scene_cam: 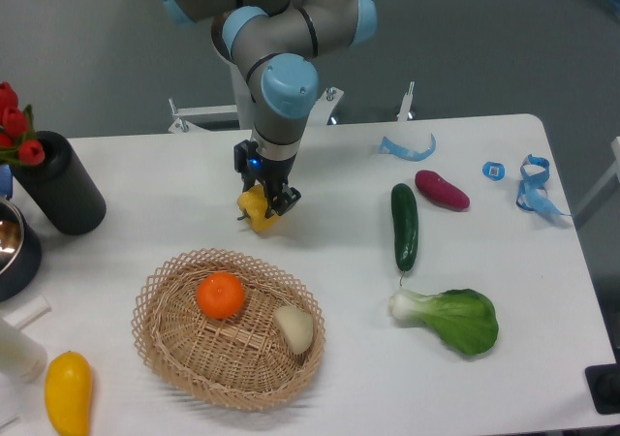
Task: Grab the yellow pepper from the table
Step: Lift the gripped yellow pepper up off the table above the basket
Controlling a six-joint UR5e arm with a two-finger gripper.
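Nearest the camera, at the front left edge, lies a smooth oval yellow fruit [68,391], which is not the target and should be left alone; behind it sits the wicker basket [170,344], holding an orange [221,295] and a pale vegetable [294,327]; just beyond the basket's far rim the yellow pepper [258,211] rests on the white surface [329,179], stem pointing left. The claw [265,192] stands right over the pepper with its fingers drawn in against the fruit's flanks, seemingly closed on it, though the contact itself is partly hidden by the wrist; the pepper looks not yet clear of the surface. To do this step well, I would judge that the grip must be firm across the lobes before any rise, and the lift straight up, since a lobed, waxy skin can slip or roll toward the basket. The arm reaches down from the rear, its last link near vertical, wrist turned so the fingers straddle the pepper.
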